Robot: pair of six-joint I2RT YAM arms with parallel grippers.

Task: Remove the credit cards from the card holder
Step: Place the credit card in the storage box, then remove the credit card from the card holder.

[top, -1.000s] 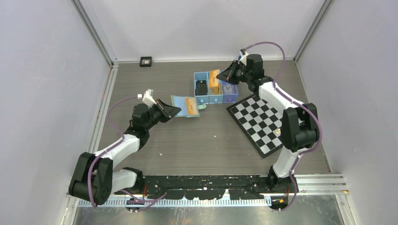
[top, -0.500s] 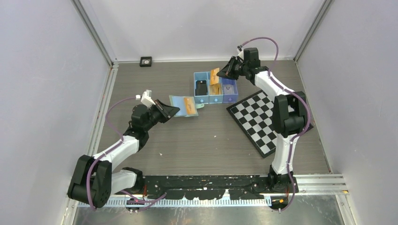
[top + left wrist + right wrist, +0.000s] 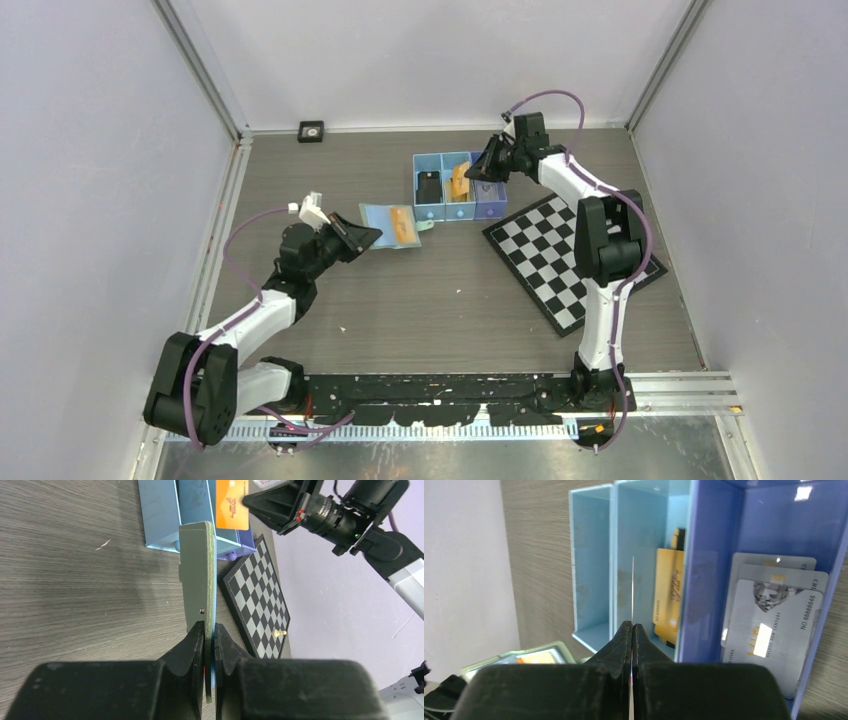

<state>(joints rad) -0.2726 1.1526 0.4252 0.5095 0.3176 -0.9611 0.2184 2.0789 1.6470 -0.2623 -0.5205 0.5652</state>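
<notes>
The card holder, a sage-green wallet with pale blue inner faces, hangs open above the table, and my left gripper is shut on its near edge. The left wrist view shows the holder edge-on between my fingers. An orange card still sits in it. My right gripper is shut on a gold-orange credit card over the middle compartment of the blue tray. That card is a thin line in the right wrist view. A black card lies in the left compartment.
More gold cards lie in the tray's middle compartment and pale grey cards in its purple right one. A chessboard with a pawn lies right of the tray. A small black object sits by the back wall.
My right gripper has carried the gold-orange card down from above the tray's far side into the middle compartment. The left gripper and card holder have not moved.
</notes>
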